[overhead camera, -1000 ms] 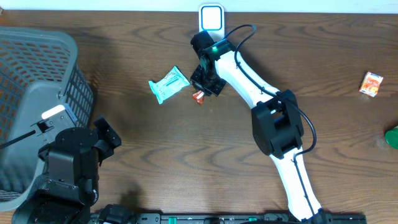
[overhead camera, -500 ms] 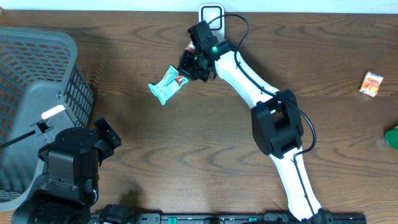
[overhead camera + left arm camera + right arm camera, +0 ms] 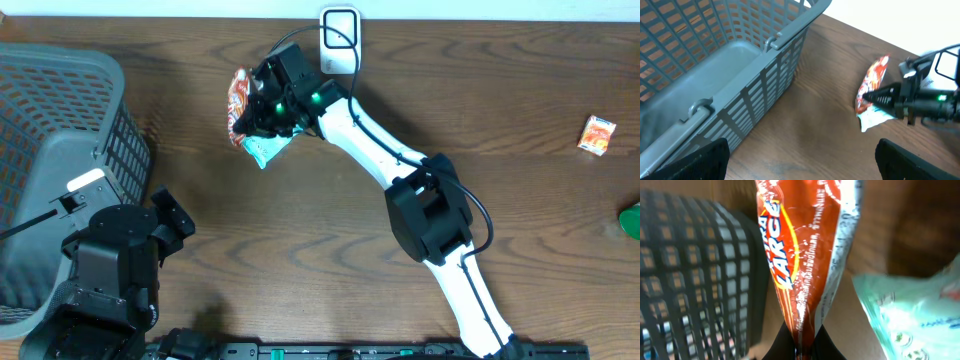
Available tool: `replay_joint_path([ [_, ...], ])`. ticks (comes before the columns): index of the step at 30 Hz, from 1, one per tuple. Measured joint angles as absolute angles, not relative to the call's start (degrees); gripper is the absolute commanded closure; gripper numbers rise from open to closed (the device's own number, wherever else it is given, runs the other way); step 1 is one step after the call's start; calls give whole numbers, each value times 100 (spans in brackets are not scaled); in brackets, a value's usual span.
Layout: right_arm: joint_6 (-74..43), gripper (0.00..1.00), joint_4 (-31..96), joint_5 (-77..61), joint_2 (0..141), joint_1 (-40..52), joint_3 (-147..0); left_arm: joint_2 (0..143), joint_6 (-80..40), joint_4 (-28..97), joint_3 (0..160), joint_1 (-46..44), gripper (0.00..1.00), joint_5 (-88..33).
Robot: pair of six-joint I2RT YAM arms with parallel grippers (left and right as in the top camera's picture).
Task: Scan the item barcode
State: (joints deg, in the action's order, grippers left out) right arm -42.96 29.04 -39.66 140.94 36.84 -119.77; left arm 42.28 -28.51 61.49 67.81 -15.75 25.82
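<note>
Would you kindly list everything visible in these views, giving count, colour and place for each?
red-orange foil snack packet: one, red-orange, held in the right claw above the mint-green packet.
mint-green plastic packet: one, mint-green, on the table.
grey slatted plastic basket: one, grey, left end of the table.
white rounded-square device: one, white, far edge.
small orange box: one, orange, far right.
green object: one, green, cut off at the right edge.
brown wooden table: one, brown, under everything.
left claw: one, black, open, empty, beside the basket.
right claw: one, black, shut on the snack packet.
</note>
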Motion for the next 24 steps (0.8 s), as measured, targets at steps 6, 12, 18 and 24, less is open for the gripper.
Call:
replay_joint_path([
  [6,-4130,99,2718,-4733,14097,3597,-11069,4228,-2851,6149,6781,-1575,7,2582],
  [12,-3791,89,2611,-5631,14097,3361,-10403,4228,-2851,6149,6781,-1575,7,2582],
  [18,-3249,21,2893,-6040,14094,3203,-10337,4228,-2851,6149,6781,-1575,7,2582],
  [24,-2744,1,3548,-5865,13834,3190,-10331,4228,-2851,6152,6781,-1575,7,2582],
])
